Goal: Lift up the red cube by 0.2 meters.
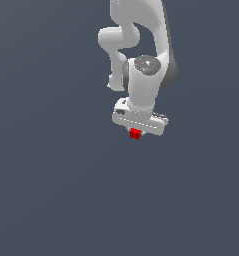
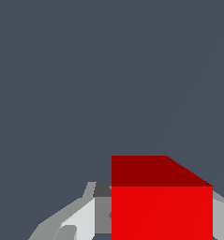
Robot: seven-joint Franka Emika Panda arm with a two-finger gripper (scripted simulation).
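Fingers (image 2: pixel 80 220) of the white hand (image 1: pixel 136 131) squeeze tight on the little red cube (image 1: pixel 135 133), one on each side.

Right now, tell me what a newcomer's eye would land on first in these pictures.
The red cube grabs the eye first: the only bright colour, sitting directly under the white gripper near the middle of the exterior view. In the wrist view it looms large between the grey fingers. Everything around is plain dark grey-blue ground.
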